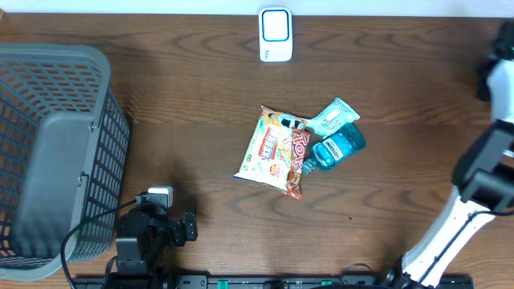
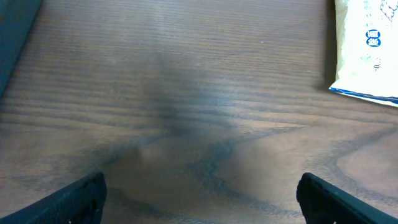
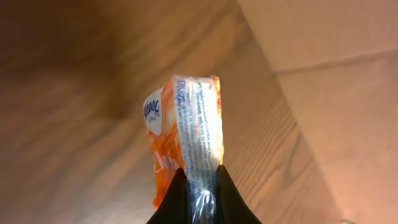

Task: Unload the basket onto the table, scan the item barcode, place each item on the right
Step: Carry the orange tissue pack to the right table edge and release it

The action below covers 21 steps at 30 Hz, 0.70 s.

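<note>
My right gripper (image 3: pixel 198 173) is shut on an orange and white packet (image 3: pixel 186 118), pinching its crimped end; the packet sticks out from the jaws above the wooden table. The white barcode scanner (image 1: pixel 275 34) stands at the table's far edge, in the middle. Overhead, only the right arm (image 1: pixel 482 172) shows at the right edge; the packet is out of that view. My left gripper (image 2: pixel 202 202) is open low over bare wood near the front left, with nothing between its fingers.
A grey mesh basket (image 1: pixel 56 152) fills the left side. In the table's middle lies a pile: a snack bag (image 1: pixel 269 148), a red candy bar (image 1: pixel 298 164), a blue bottle (image 1: pixel 337 148) and a teal pouch (image 1: pixel 333 116). The snack bag's edge (image 2: pixel 367 50) shows in the left wrist view.
</note>
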Each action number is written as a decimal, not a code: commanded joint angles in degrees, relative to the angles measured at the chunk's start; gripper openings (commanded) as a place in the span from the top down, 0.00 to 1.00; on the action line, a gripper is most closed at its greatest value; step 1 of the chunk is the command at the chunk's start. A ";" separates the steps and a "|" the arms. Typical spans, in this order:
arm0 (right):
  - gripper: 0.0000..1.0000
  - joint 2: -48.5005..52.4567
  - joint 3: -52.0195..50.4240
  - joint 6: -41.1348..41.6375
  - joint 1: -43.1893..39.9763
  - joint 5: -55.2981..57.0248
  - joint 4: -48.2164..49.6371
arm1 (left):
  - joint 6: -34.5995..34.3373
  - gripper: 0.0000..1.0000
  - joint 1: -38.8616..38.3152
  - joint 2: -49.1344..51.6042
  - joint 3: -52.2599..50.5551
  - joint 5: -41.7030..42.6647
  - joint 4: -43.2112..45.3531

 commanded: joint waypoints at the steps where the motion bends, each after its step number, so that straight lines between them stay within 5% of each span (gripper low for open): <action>1: 0.98 0.52 0.11 4.46 -5.60 -10.21 -1.16 | 0.59 0.02 -0.02 -0.09 -0.31 0.07 -0.74; 6: 0.99 0.76 0.11 6.32 -11.63 -12.11 -1.73 | 0.59 0.02 -0.02 -0.09 -0.31 0.07 -0.72; 10: 0.85 0.76 0.11 6.80 -14.53 -17.00 -2.45 | 0.59 0.02 -0.02 -0.09 -0.31 0.07 -0.74; 12: 0.71 0.66 0.13 6.99 -15.15 -21.68 -2.56 | 0.59 0.02 -0.02 -0.09 -0.31 0.07 -0.74; 16: 0.01 -0.63 0.46 6.99 -14.93 -28.92 -3.13 | 0.59 0.02 -0.02 -0.09 -0.31 0.07 -0.72; 21: 0.01 -5.68 0.50 10.32 -14.14 -29.35 -3.85 | 0.59 0.02 -0.02 -0.09 -0.31 0.07 -0.74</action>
